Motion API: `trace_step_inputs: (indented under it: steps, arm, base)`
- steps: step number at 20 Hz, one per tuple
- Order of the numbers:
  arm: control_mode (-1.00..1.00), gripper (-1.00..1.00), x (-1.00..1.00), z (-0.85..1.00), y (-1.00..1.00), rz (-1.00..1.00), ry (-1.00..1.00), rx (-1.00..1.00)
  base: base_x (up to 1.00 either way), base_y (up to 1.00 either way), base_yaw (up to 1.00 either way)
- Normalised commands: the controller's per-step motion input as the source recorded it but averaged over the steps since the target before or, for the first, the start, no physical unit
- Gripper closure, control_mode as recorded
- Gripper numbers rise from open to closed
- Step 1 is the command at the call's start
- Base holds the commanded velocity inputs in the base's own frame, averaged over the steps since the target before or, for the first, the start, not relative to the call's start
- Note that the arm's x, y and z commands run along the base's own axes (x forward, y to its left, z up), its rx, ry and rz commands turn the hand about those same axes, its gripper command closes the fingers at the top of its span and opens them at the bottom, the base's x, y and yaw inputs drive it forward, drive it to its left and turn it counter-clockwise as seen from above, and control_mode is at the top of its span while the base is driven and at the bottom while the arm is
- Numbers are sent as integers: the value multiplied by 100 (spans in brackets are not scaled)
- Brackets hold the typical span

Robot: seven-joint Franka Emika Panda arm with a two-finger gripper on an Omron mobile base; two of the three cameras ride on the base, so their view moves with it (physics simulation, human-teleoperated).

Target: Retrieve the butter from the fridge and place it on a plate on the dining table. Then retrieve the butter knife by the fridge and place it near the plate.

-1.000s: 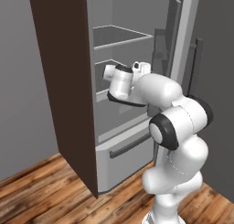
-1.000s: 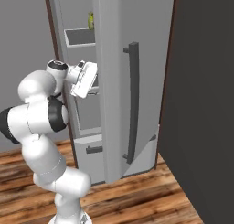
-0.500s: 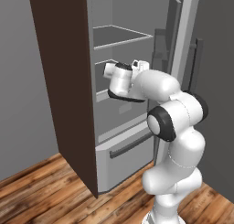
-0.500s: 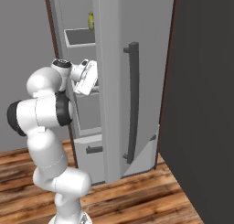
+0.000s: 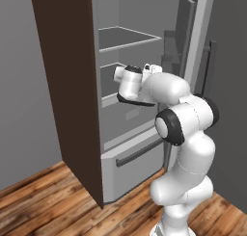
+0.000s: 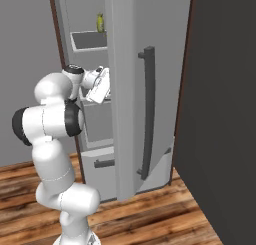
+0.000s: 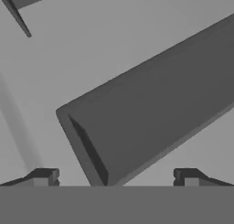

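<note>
Claw (image 7: 114, 177): spread wide, nothing between its fingertips, inside the open fridge (image 5: 140, 105) facing a grey shelf (image 7: 151, 113).
Butter: cannot tell where.
Writing: none readable.
Upper shelf: a yellow-green bottle (image 6: 100, 23).

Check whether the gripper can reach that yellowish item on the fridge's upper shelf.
Probably yes, once it rises. The fridge door stands partly open and the open gripper is at the compartment, but the yellowish item sits on a shelf above it.
</note>
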Motion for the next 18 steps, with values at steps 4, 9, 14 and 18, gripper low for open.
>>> trace_step_inputs:
  steps: [4,9,14,18]
  arm:
    - [-100,-100,-22,0,-76,-5,14,0]
    - [-100,-100,-28,0,-95,-4,14,0]
    - [-100,-100,-31,0,-100,0,11,0]
    - [-100,-100,-20,0,-100,0,2,0]
  base:
    - [0,0,0]
    - [0,0,0]
    - [0,0,0]
    - [0,0,0]
